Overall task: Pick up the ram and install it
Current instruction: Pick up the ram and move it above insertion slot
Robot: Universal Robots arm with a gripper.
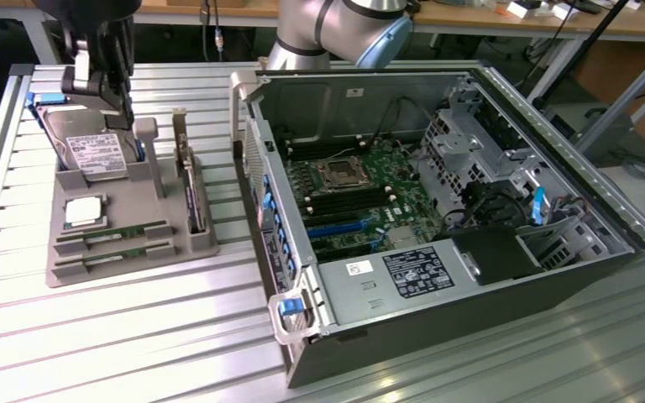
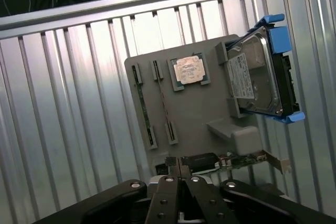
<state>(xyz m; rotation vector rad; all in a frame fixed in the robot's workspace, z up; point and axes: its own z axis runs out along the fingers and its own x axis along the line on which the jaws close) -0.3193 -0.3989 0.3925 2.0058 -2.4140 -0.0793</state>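
Approach step, I judge; the gripper (image 1: 121,107) hangs shut and empty above the far end of the grey parts tray (image 1: 144,197); two ram sticks (image 1: 111,232) lie slotted at its near end; grasping one calls for opened jaws squared to its long edge.

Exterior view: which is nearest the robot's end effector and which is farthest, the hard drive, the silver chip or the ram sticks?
The end effector is shut, above the far end of the tray.
1. Hard drive, at that far end.
2. Silver chip, mid-tray.
3. Ram sticks, at the tray's near end.
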